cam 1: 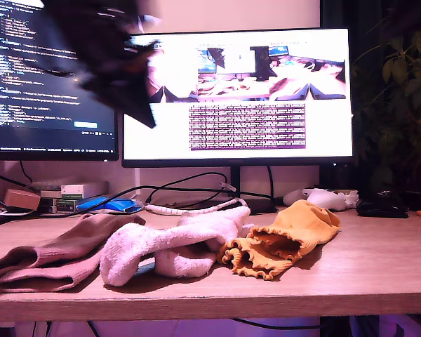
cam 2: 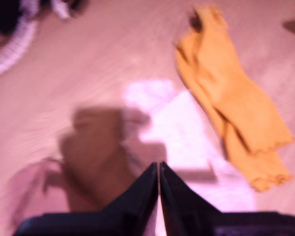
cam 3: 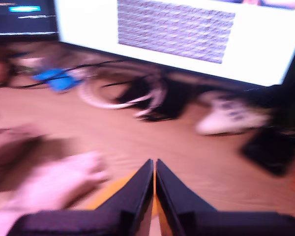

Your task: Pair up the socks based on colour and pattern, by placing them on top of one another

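Three heaps of socks are laid in a row near the table's (cam 1: 379,267) front edge. The brown-mauve socks (cam 1: 52,253) are found toward the exterior view's left, the fluffy white socks (cam 1: 172,242) in the middle and touching them, and the orange-yellow socks (cam 1: 284,239) with frilly cuffs toward the exterior view's right, just beside the white ones.

My first tool (cam 2: 159,169) is seen clenched with nothing between its tips, held above the socks. My second tool (cam 3: 154,167) is likewise clenched and empty, over the orange-yellow heap.

Along the table's back edge a white game controller (cam 1: 323,198), cables (cam 1: 189,189) and two monitors (cam 1: 238,98) are seen. One blurred dark arm (cam 1: 109,53) is seen at the exterior view's upper left.
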Action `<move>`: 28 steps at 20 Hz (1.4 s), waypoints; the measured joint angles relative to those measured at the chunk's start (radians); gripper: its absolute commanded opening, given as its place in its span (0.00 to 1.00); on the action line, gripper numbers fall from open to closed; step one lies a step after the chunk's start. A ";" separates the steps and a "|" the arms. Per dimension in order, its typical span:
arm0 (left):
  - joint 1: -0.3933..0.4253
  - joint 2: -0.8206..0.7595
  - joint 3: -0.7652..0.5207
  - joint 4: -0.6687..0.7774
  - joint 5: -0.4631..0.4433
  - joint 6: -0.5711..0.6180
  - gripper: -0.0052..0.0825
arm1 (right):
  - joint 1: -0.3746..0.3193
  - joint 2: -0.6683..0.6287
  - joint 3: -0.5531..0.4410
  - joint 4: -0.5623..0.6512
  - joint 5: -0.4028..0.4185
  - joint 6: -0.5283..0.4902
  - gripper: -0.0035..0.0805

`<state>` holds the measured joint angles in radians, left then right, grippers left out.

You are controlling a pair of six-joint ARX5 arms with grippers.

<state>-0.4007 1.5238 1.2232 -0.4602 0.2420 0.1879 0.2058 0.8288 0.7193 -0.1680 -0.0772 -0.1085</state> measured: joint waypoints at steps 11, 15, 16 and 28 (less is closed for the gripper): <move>0.141 -0.526 -0.526 0.359 -0.044 -0.055 0.03 | -0.145 -0.085 -0.080 -0.038 -0.179 0.074 0.03; 0.140 -0.699 -0.666 0.348 -0.060 -0.104 0.03 | -0.143 -0.222 -0.205 -0.089 -0.178 0.095 0.03; 0.137 -0.741 -0.693 0.329 -0.065 -0.112 0.03 | -0.137 -0.250 -0.209 -0.119 -0.177 0.104 0.03; 0.080 -1.072 -0.717 0.006 -0.091 -0.137 0.03 | -0.123 -0.505 -0.206 -0.453 -0.177 0.082 0.03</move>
<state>-0.3202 0.4522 0.5064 -0.4545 0.1513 0.0509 0.0830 0.3237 0.5133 -0.6209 -0.2539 -0.0265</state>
